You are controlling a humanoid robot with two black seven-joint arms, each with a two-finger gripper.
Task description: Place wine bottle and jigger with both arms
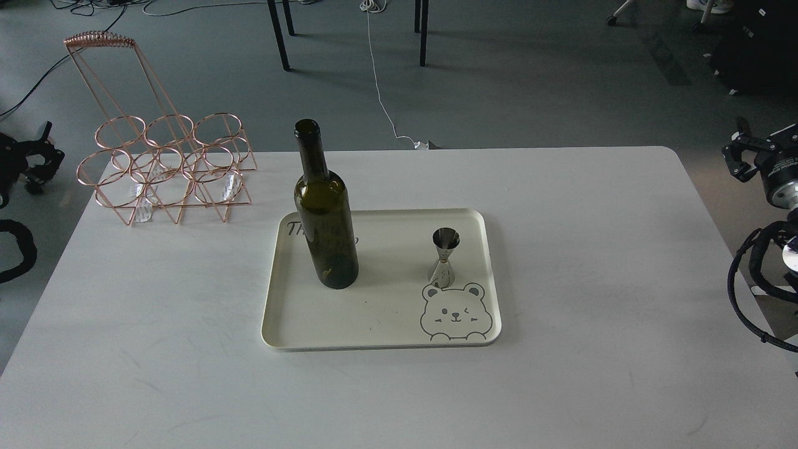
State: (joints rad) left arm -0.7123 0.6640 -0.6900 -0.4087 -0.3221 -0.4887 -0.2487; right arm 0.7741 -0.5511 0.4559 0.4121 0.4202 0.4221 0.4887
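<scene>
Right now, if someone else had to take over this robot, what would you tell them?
Left gripper: at the table's left edge, holding nothing; open or shut unclear.
Right gripper: at the right edge, also holding nothing; unclear too.
Bottle stands upright on the tray, left side. Jigger stands upright on its right side, above the bear drawing.
Neither has been placed yet; wire rack sits unused behind.

The left arm (15, 187) is seen only at the left edge of the frame, at mid-height, as dark jointed parts and a looped black cable below them. Its gripper (37, 156) is shown small and dark, so its fingers cannot be told apart. The right arm (773, 212) is seen at the right edge, with cables hanging beneath. Its gripper (742, 156) is likewise too dark to be judged.
</scene>
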